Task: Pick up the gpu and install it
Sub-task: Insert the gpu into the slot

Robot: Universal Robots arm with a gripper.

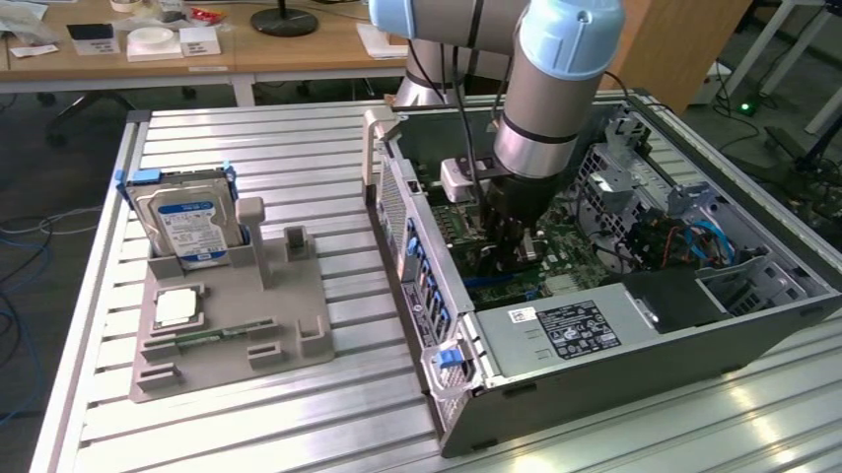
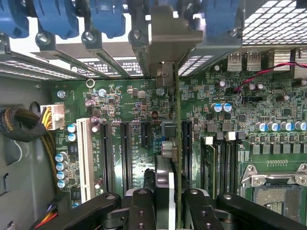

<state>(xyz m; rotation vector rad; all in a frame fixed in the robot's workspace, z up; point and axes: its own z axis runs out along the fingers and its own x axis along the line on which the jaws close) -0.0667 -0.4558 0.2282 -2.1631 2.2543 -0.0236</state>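
Note:
My gripper (image 2: 171, 203) reaches down inside the open computer case (image 1: 435, 296) and is shut on the gpu (image 2: 176, 120). In the wrist view the card appears edge-on as a thin line running over the green motherboard (image 2: 139, 103). Its silvery bracket (image 2: 169, 40) stands against the rear slot openings under the blue latches. The card's edge lies close beside a black expansion slot (image 2: 187, 143); I cannot tell whether it sits in a slot. In the exterior view the gripper (image 1: 516, 241) is low over the board, with the dark gpu (image 1: 507, 264) below it.
Other black slots (image 2: 125, 148) and a white slot (image 2: 86, 158) lie beside the card, with memory slots (image 2: 225, 163) and the CPU socket (image 2: 276, 191) beyond. Braided cables (image 2: 21, 125) run along the case wall. At the exterior view's left, a grey holder (image 1: 283, 325) carries a hard drive (image 1: 187, 225).

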